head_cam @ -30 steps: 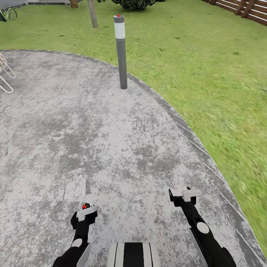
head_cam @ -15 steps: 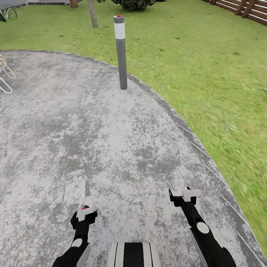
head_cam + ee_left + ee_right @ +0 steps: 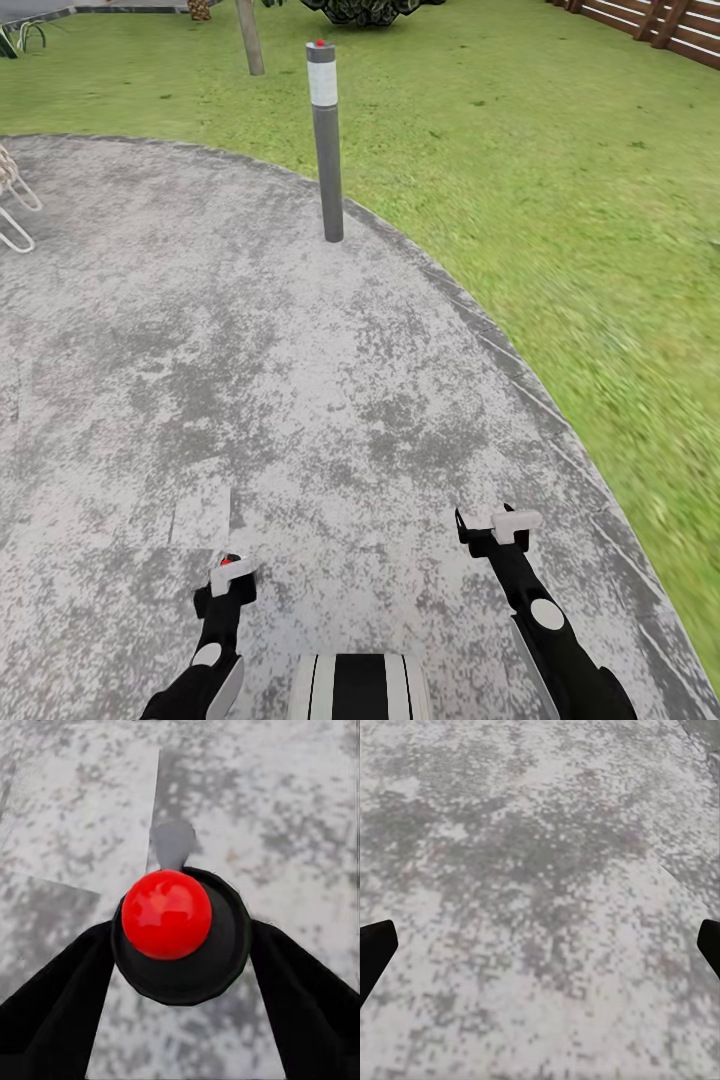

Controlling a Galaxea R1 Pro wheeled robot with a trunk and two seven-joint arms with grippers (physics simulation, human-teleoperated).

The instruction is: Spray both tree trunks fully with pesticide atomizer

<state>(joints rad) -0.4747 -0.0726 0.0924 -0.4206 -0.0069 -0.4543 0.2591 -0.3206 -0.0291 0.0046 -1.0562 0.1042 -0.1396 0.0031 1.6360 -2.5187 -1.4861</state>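
Observation:
The pesticide atomizer (image 3: 227, 566) is in my left gripper (image 3: 228, 580), low over the grey paved floor; its red spot faces up. Seen from the left wrist, its black top with the red ball (image 3: 166, 913) sits between the two black fingers (image 3: 56, 1005), and the left gripper (image 3: 184, 939) is shut on it. My right gripper (image 3: 500, 520) hangs open over the paving, with nothing between its fingertips (image 3: 375, 952). One straight grey-brown tree trunk (image 3: 250, 35) rises from the lawn far ahead, its crown out of view.
A grey bollard (image 3: 326, 140) with a white band stands at the paving's curved edge. Green lawn (image 3: 560, 180) spreads ahead and to the right up to a wooden fence (image 3: 660, 22). White wire furniture legs (image 3: 15, 205) show at far left, and a dark shrub (image 3: 365, 10) at the back.
My left gripper has closed on the atomizer. The right arm and the view have not moved.

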